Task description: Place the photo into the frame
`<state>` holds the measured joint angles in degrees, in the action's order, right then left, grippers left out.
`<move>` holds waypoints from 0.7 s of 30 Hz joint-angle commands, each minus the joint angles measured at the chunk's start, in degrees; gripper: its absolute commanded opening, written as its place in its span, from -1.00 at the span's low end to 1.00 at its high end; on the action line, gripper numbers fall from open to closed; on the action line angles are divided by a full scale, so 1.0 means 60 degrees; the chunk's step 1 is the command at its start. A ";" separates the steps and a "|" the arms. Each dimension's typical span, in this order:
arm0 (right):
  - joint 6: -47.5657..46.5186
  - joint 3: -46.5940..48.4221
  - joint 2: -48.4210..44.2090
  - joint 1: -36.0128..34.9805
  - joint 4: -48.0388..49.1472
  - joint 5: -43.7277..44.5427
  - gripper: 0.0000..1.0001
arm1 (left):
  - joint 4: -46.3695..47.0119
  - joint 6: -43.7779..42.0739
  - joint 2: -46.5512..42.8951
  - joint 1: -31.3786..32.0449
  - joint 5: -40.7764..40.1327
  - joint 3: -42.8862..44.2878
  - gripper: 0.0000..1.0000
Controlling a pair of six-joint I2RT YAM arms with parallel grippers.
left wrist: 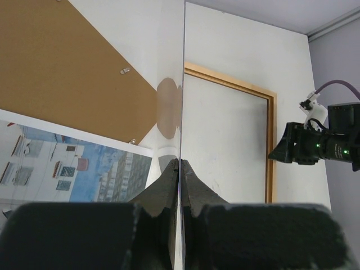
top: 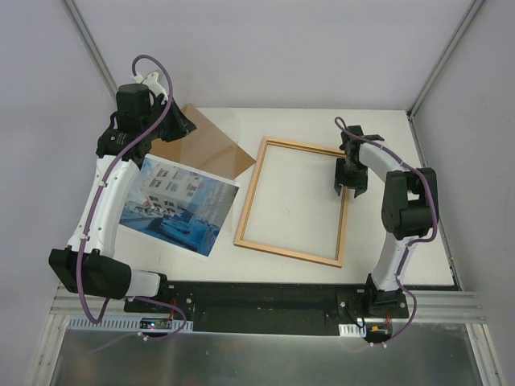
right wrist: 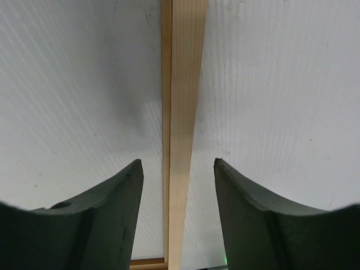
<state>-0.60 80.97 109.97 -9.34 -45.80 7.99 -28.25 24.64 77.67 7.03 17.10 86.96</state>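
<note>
The photo point(top: 181, 205) of blue-toned buildings lies flat at the left, and it also shows in the left wrist view point(left wrist: 73, 169). The wooden frame point(top: 251, 193) lies flat at mid-table with bare table showing inside it. My left gripper point(top: 179, 125) is at the back left, shut point(left wrist: 180, 163) on a thin clear pane point(left wrist: 184, 84), which it holds edge-on and upright between the photo and the frame point(left wrist: 270, 146). My right gripper point(top: 350, 186) is open, its fingers point(right wrist: 112, 202) on either side of the frame's right rail point(right wrist: 183, 112).
A plain brown board point(top: 197, 137) with small clips lies at the back left, partly under the photo's far edge; it also shows in the left wrist view point(left wrist: 67, 73). Enclosure walls stand behind and at both sides. The arm bases sit on the black rail point(top: 265, 301) at the near edge.
</note>
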 commanded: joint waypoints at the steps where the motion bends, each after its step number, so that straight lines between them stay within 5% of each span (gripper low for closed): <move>1: 0.0086 -0.0149 0.0259 0.0019 0.0586 -0.0086 0.01 | 0.0358 0.0126 -0.0273 -0.0029 0.0401 0.0361 -1.00; 11: -0.0265 -0.0428 0.0349 0.0165 0.1187 0.0324 -0.98 | 0.0343 0.0170 -0.0610 0.0147 0.0621 0.0317 -1.00; 21: -0.0618 -0.1161 -0.0940 0.0268 0.2462 0.0016 -0.99 | 0.0358 0.0126 -0.0874 0.0220 0.0504 0.0434 -1.00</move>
<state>-2.26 75.37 109.36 -7.88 -35.16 5.28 -28.25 24.67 75.48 7.92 19.35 86.96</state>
